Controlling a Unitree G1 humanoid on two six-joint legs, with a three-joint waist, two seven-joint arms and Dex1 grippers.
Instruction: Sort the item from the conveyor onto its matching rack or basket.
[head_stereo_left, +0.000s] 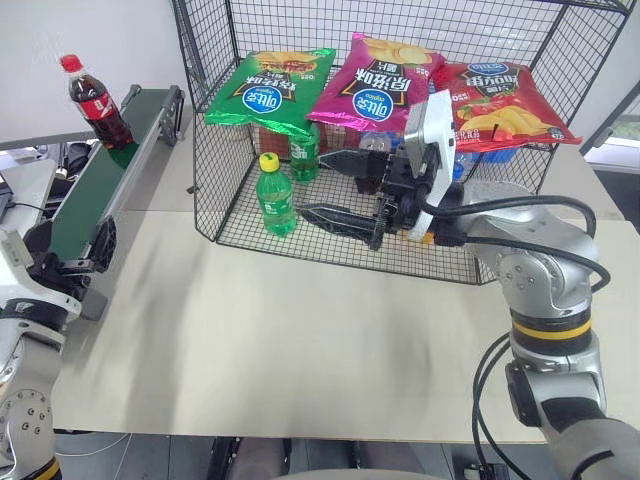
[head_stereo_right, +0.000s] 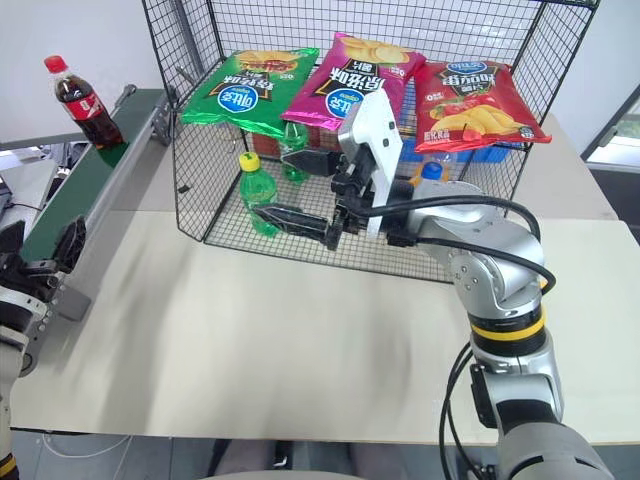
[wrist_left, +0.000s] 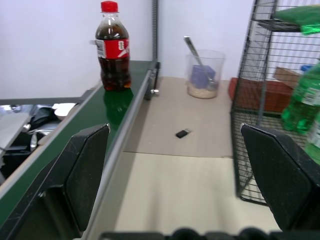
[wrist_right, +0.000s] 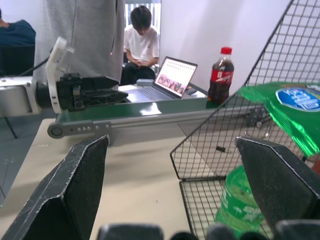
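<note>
A cola bottle (head_stereo_left: 96, 102) stands upright on the far end of the conveyor (head_stereo_left: 100, 175), ungrasped. The left gripper (wrist_left: 175, 170) (jaws spread wide, empty) faces it along the belt; reaching comes next. The right gripper (head_stereo_right: 310, 190), jaws released, hangs before the wire cage (head_stereo_left: 205, 140).

We are seeing a dark brown cola bottle (head_stereo_left: 97, 102) wearing a red cap and label on a dark green conveyor (head_stereo_left: 95, 175). Green, magenta and red chip bags (head_stereo_left: 378, 82) are showing above the black wire cage (head_stereo_left: 210, 130) holding a green soda bottle (head_stereo_left: 275, 196).
</note>
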